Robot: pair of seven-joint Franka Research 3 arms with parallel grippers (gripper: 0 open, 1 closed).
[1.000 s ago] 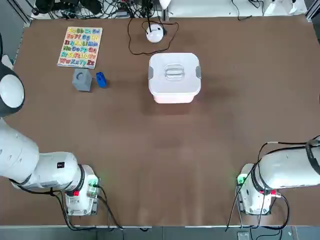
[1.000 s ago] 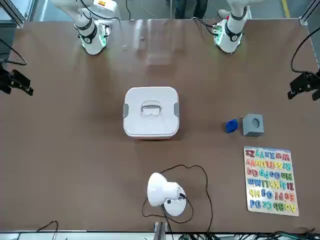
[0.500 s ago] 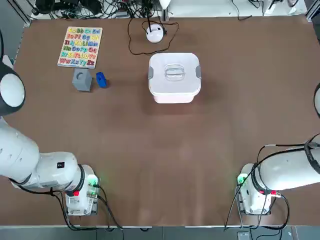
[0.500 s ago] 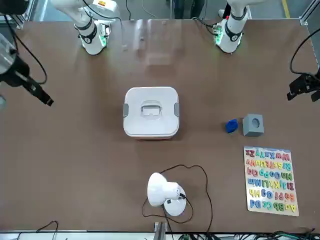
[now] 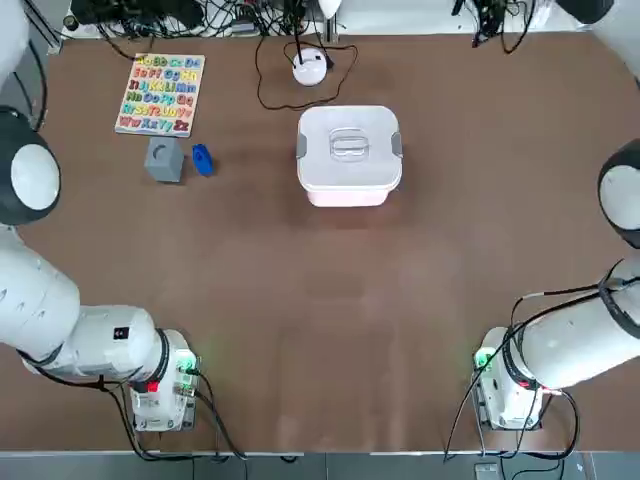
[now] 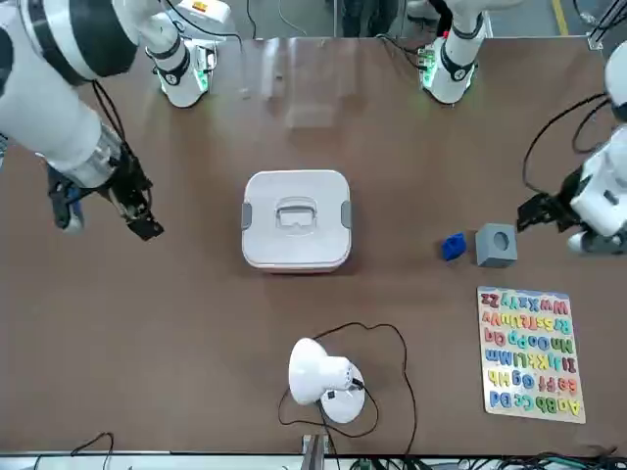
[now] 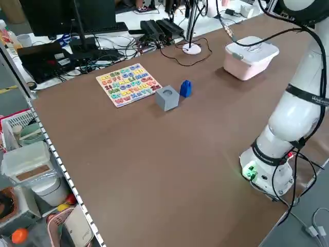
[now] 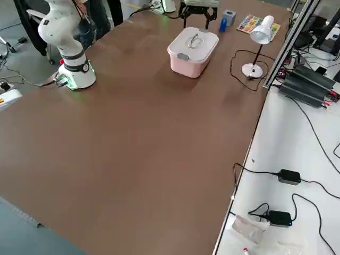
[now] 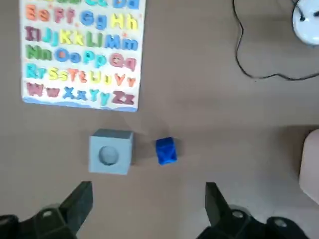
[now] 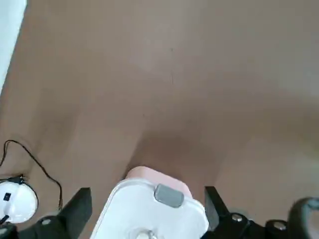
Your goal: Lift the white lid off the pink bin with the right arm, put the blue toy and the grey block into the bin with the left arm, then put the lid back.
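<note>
Top view: the white lid (image 5: 349, 146) sits closed on the pink bin (image 5: 350, 193) mid-desk; it looks like light, stiff, smooth plastic, best taken by its recessed handle.

Front view: the right gripper (image 6: 98, 211), fingers wide and empty, hangs well beside the bin.

Left wrist view: the left gripper (image 9: 147, 205) is spread, holding nothing, near the blue toy (image 9: 166, 151) and grey block (image 9: 110, 152), probably above them.
</note>
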